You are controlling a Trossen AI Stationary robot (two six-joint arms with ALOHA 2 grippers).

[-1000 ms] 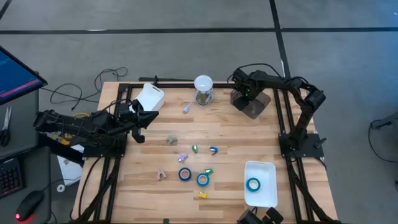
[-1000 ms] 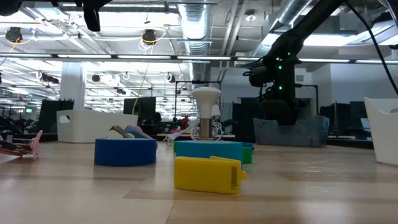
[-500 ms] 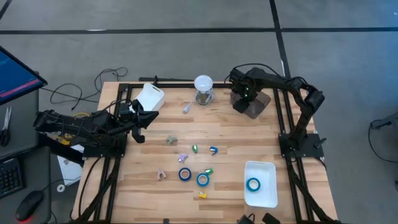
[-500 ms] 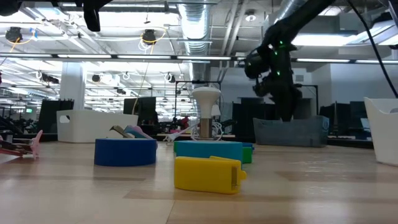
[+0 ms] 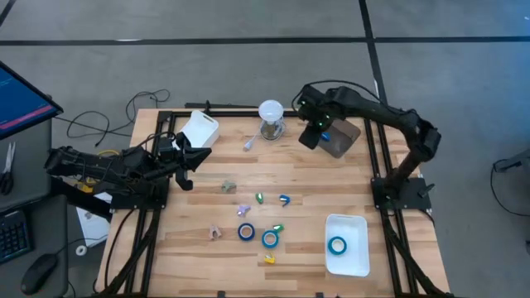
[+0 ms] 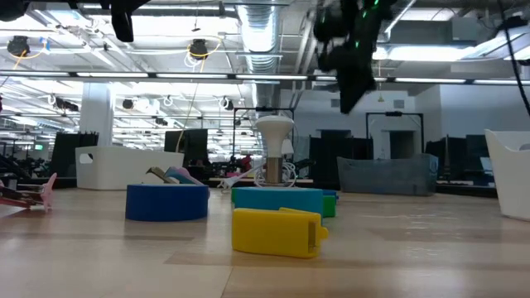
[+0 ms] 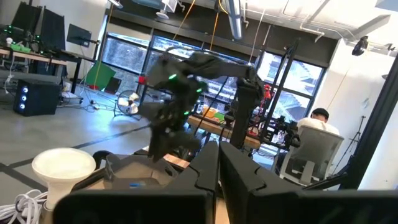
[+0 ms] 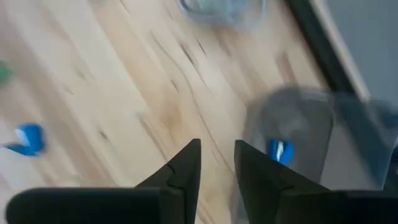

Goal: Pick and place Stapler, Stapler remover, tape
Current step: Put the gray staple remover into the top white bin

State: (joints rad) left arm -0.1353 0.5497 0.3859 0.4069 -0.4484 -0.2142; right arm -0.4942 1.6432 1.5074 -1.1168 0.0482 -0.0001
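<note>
Two blue tape rolls (image 5: 246, 232) (image 5: 270, 239) lie flat on the wooden table, and a third (image 5: 337, 245) lies in the white tray (image 5: 358, 258) at the near right. My right gripper (image 5: 308, 139) (image 8: 217, 149) hangs high over the far table, just left of the grey bin (image 5: 341, 139). It points down, its fingers a little apart with nothing between them. A small blue thing (image 8: 280, 151) lies in that bin. My left gripper (image 5: 189, 157) waits shut at the left edge. Which small pieces are the stapler and stapler remover, I cannot tell.
A white-shaded lamp (image 5: 271, 118) stands at the far middle and a second white tray (image 5: 199, 130) at the far left. Small green, blue, yellow, purple and pink pieces lie around the tape rolls, such as the yellow one (image 6: 277, 232). Bare wood lies between the bin and the near tray.
My right gripper has risen from the grey bin and swung toward the table's left, clear of the bin's rim, turning a little as it went. Nothing on the table has moved.
</note>
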